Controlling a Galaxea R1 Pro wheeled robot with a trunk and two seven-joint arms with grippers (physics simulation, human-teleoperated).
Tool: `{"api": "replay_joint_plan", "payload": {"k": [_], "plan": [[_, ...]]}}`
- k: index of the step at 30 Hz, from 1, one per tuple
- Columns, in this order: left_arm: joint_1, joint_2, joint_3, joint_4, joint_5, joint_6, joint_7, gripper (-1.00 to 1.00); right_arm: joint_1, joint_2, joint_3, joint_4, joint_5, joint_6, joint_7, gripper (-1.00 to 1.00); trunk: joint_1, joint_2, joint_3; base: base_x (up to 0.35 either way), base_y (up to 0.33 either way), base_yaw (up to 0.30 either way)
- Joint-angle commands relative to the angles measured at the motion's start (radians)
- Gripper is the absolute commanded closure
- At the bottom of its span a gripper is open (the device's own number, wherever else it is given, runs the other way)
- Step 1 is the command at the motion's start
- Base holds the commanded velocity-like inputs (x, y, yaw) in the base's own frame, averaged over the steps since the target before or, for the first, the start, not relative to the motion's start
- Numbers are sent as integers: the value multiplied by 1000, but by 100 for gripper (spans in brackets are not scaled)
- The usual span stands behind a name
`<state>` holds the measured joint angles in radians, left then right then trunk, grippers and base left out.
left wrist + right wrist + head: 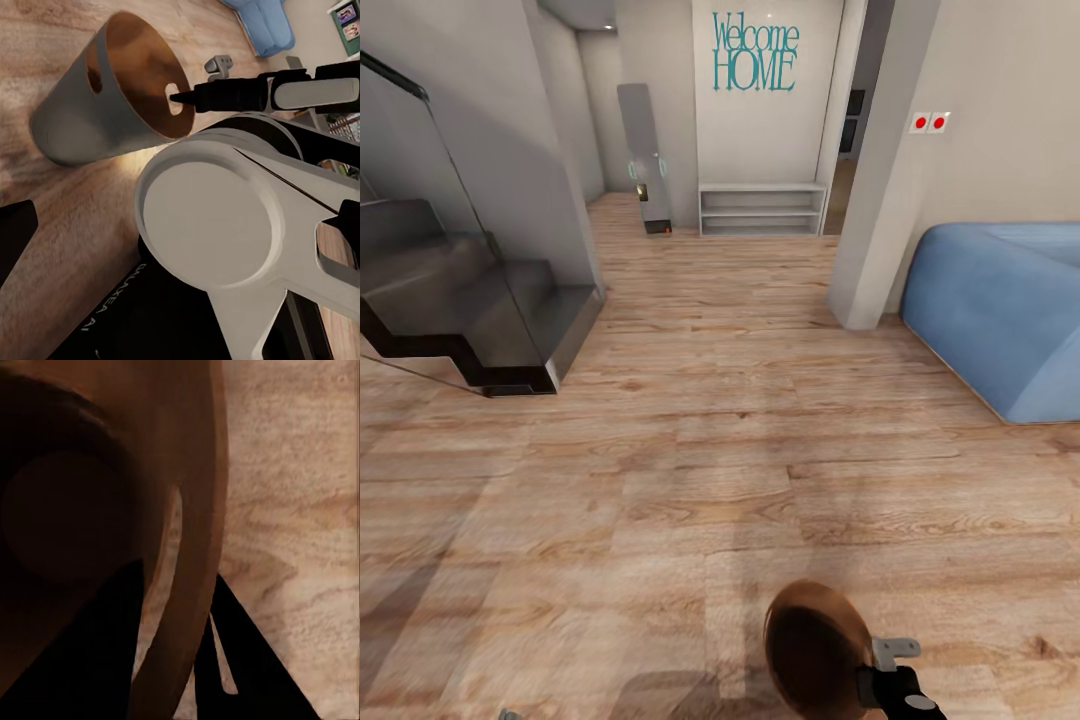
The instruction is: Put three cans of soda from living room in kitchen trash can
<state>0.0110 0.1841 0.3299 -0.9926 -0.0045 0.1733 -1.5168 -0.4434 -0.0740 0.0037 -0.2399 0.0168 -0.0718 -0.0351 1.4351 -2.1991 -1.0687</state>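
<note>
Bin hangs low in the head view, just above the wood floor, its brown inside facing the camera. The right gripper pinches the bin's rim beside a handle slot, one finger inside the wall and one outside, as the right wrist view shows up close. The bin is tilted, mouth toward the robot. Ahead lie a dark staircase, a white shelf under a "Welcome HOME" sign, and a blue sofa. The left gripper is open and empty.

home | "Welcome HOME" wall lettering | blue sofa | staircase | wood floor
</note>
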Motion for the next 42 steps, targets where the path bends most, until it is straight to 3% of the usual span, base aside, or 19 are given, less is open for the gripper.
{"api": "replay_joint_plan", "payload": {"k": [1,26,32,34,38,42], "plan": [[0,0,0,0,0,0,0,-100,1,0,10,2,-8,-1,5,100,0,0,0,0,0,0],[0,0,0,0,0,0,1,-100,0,0,8,-1,-9,-5,7,100,0,0,0,0,0,0],[0,0,0,0,0,0,1,-100,0,-1,7,-82,-9,5,22,100,0,0,0,0,0,0],[0,0,0,0,0,0,1,-100,0,-1,7,-118,-9,31,23,100,0,0,0,0,0,0],[0,0,0,0,0,1,1,-100,0,-2,6,-242,-9,188,24,100,0,0,0,0,0,0],[0,0,0,0,0,1,1,-100,3,-2,6,-358,-11,294,24,100,0,0,0,0,0,0]]}}
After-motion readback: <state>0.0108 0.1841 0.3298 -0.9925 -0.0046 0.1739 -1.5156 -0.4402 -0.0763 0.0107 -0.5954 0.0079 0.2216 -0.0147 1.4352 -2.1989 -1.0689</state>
